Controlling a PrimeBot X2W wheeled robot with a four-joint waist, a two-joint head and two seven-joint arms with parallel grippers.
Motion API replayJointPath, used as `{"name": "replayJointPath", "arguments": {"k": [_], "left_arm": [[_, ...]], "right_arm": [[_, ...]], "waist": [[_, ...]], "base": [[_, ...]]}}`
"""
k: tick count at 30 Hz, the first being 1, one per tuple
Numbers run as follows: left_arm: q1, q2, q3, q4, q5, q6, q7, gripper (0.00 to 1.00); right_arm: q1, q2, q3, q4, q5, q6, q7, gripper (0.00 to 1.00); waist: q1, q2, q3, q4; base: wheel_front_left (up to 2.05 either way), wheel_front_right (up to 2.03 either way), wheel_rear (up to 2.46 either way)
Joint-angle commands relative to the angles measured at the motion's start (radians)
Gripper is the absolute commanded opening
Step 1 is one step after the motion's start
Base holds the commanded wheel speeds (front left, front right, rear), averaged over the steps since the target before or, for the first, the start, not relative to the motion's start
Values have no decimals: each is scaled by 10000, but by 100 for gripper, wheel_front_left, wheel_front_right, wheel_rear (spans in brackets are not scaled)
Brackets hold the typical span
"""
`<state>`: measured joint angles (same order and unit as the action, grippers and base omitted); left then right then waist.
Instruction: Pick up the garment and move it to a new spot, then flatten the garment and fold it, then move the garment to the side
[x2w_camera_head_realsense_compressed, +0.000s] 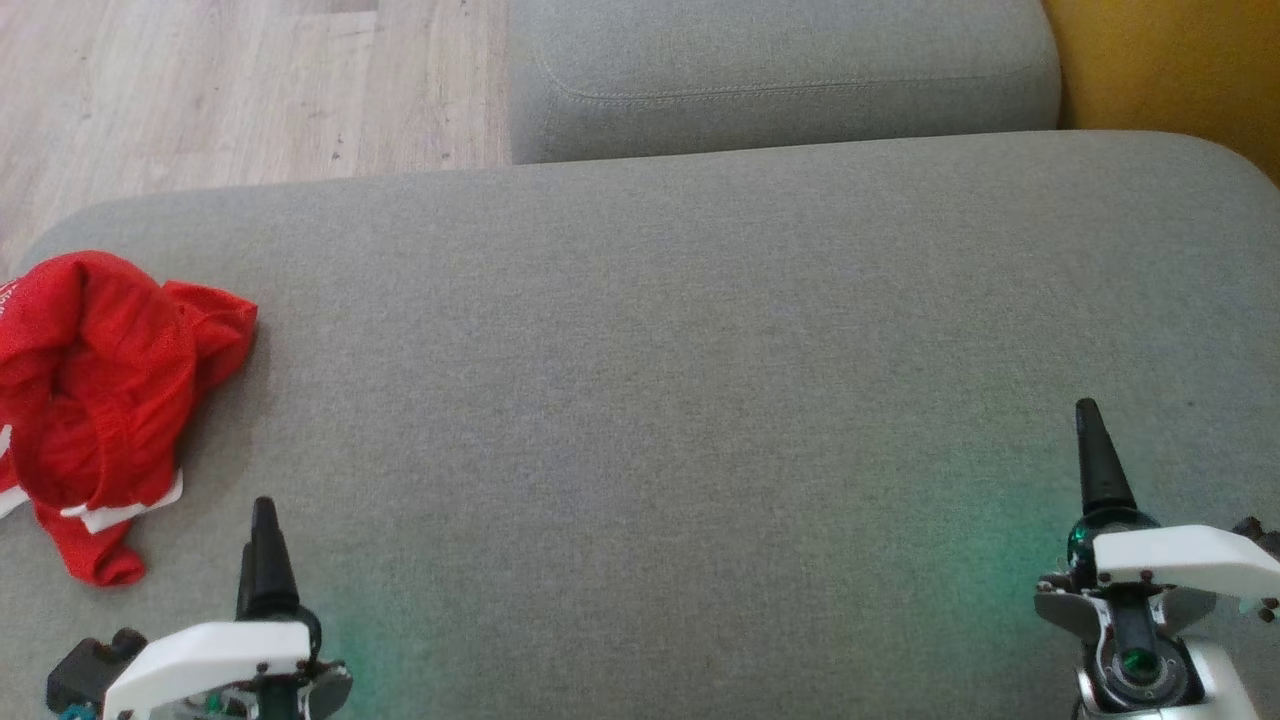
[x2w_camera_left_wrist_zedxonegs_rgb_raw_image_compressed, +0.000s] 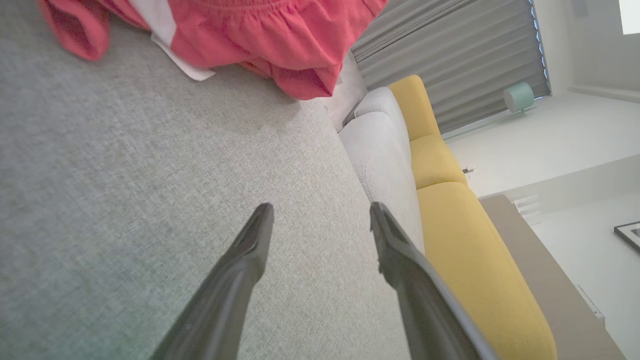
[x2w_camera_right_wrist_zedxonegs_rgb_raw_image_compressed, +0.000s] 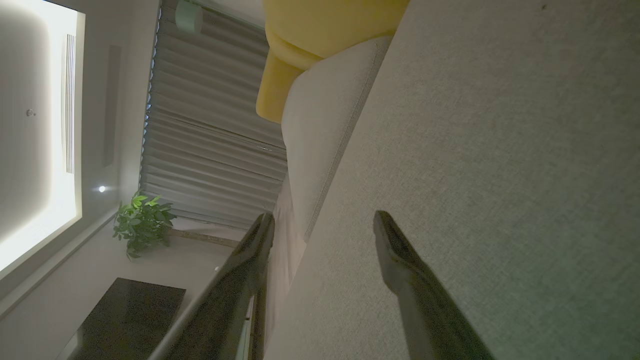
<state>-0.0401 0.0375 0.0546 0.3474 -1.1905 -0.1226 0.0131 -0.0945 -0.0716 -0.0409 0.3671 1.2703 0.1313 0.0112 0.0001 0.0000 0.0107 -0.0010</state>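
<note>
The garment (x2w_camera_head_realsense_compressed: 100, 400) lies crumpled in a bright red heap with white trim showing, at the far left of the grey cushion (x2w_camera_head_realsense_compressed: 660, 400), partly cut off by the head view's left edge. My left gripper (x2w_camera_head_realsense_compressed: 262, 520) hovers at the lower left, just right of and below the heap, apart from it. In the left wrist view the garment (x2w_camera_left_wrist_zedxonegs_rgb_raw_image_compressed: 240, 30) fills the top, ahead of my open left gripper (x2w_camera_left_wrist_zedxonegs_rgb_raw_image_compressed: 320, 215), which holds nothing. At the lower right my right gripper (x2w_camera_head_realsense_compressed: 1090, 430) stands over bare cushion. The right wrist view shows that gripper (x2w_camera_right_wrist_zedxonegs_rgb_raw_image_compressed: 322, 222) open and empty.
A second grey cushion (x2w_camera_head_realsense_compressed: 780, 80) sits behind the main one, with wooden floor (x2w_camera_head_realsense_compressed: 240, 90) at the back left and a yellow sofa part (x2w_camera_head_realsense_compressed: 1170, 60) at the back right. The cushion's rounded left edge runs close to the garment.
</note>
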Motion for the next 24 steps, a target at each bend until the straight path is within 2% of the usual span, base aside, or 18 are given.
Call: {"name": "replayJointPath", "arguments": {"k": [1,12,24], "left_arm": [[-425,115,25,-353,187,18,-101,100],[-271,113,-137,-459,1927,128,-456,100],[-218,110,-153,-524,3377,206,-813,100]], "right_arm": [[-508,-186,80,-331,-144,-2,-99,100],[-359,-350,437,-448,-1755,-2,-453,100],[-370,-469,696,-612,-3018,-3,-807,100]], "waist": [[-1,0,-2,0],[-1,0,-17,-61],[-1,0,10,-133]], "base": [[0,0,0],[0,0,0],[0,0,0]]}}
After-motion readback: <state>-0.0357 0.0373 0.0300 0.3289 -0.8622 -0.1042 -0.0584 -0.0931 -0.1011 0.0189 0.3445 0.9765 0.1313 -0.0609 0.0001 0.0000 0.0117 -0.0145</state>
